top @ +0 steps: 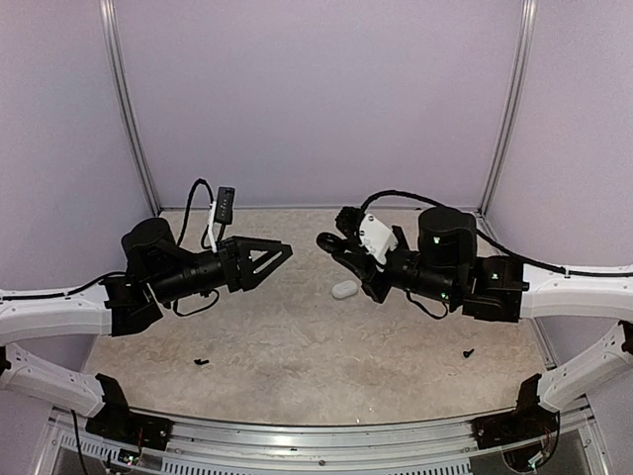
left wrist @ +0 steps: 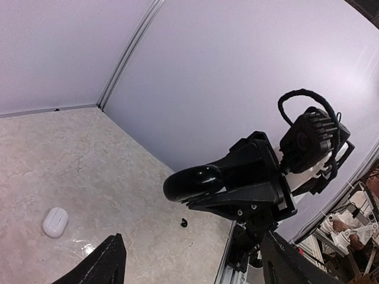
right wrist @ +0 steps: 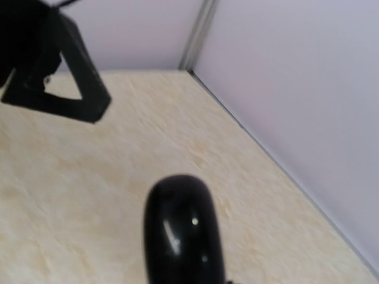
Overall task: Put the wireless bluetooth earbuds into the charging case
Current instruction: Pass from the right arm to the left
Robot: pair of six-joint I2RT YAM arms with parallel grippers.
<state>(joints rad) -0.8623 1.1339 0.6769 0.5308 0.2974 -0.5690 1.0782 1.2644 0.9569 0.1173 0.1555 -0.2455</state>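
A small white oval lies on the table between the two grippers. It also shows in the left wrist view (left wrist: pixel 55 222). Both earbuds are in view. My left gripper (top: pixel 282 255) hangs above the table left of the case, its fingers (left wrist: pixel 109 263) wide apart and empty. My right gripper (top: pixel 331 244) is just behind and above the white oval, shut on the charging case, a glossy black rounded disc (right wrist: pixel 183 231). The disc also shows in the left wrist view (left wrist: pixel 192 182). The right fingers themselves are hidden in the right wrist view.
A tiny black earbud (top: pixel 202 362) lies near the front left, and another (top: pixel 469 351) at the front right. A black remote-like part (top: pixel 226 206) hangs on a cable at the back left. Purple walls close off three sides.
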